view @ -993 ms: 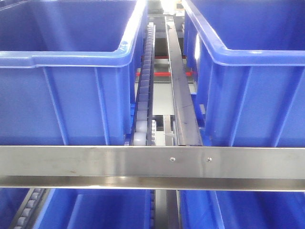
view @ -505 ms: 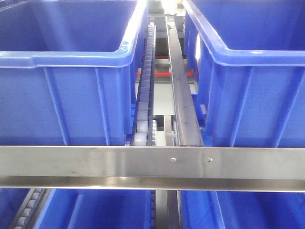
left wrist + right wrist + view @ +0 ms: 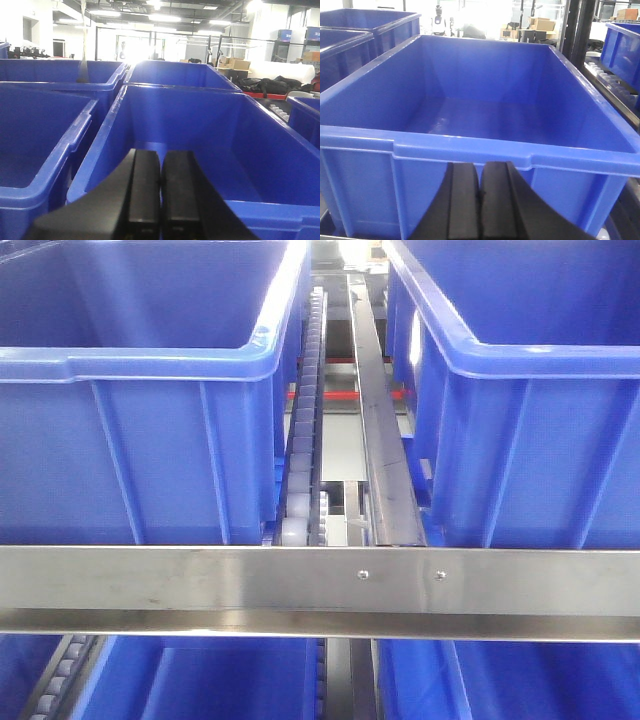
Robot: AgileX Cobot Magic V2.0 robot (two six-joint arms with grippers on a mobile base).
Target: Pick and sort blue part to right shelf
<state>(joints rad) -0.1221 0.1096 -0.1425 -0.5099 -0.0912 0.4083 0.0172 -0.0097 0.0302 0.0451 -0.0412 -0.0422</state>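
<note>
Nothing has shifted on the right shelf point(image 3: 320, 580) since a second ago. My left gripper point(image 3: 160, 195) and right gripper point(image 3: 480, 200) sit pressed closed, empty, facing blue bins point(image 3: 485, 115). No blue part visible; I'd expect light, rigid, slick plastic, best pinched across its square body.

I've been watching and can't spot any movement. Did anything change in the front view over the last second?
Nothing visibly changed. The two blue bins, the roller rail between them and the steel crossbar sit just as they did.
</note>
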